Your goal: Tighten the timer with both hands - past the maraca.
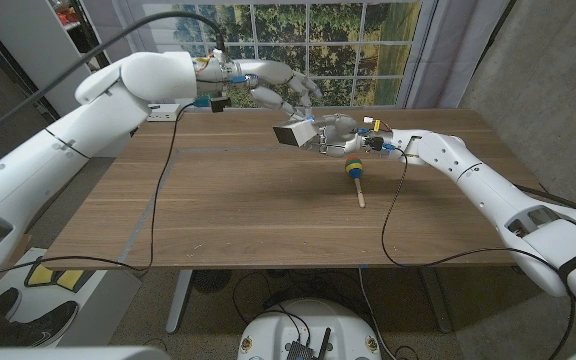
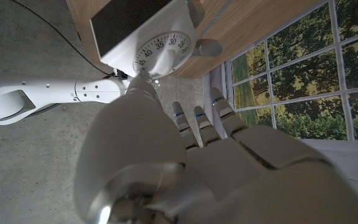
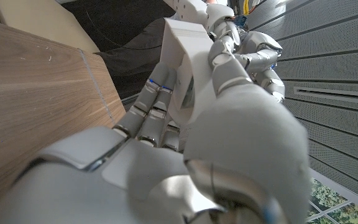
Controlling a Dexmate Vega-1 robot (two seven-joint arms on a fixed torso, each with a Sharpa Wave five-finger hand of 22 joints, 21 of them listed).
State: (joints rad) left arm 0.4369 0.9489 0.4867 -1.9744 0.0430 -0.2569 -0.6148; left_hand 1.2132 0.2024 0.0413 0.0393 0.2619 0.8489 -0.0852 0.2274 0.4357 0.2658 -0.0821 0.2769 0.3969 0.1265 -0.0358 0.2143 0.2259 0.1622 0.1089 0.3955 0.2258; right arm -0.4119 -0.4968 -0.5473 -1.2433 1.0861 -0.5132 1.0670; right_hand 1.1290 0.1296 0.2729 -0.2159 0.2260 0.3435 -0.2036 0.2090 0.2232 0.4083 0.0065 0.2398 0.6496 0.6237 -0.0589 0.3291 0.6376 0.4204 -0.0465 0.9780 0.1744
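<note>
My right hand (image 1: 338,132) grips a white timer (image 1: 296,133) and holds it in the air above the far middle of the table. The timer's round numbered dial (image 2: 160,53) faces my left hand (image 1: 280,85), which hovers just above and behind it with fingers spread and nothing in them. The left thumb (image 2: 143,93) reaches close to the dial's rim; I cannot tell whether it touches. In the right wrist view the timer's white body (image 3: 182,56) sits wrapped in my right hand (image 3: 185,143). The maraca (image 1: 355,175), coloured head and wooden handle, lies on the table just below the right hand.
The wooden table (image 1: 248,210) stretches out in front of the maraca. Black cables (image 1: 163,170) trail across its left side and another hangs over the front edge by my right arm (image 1: 468,175). A large window (image 1: 308,50) stands behind the table.
</note>
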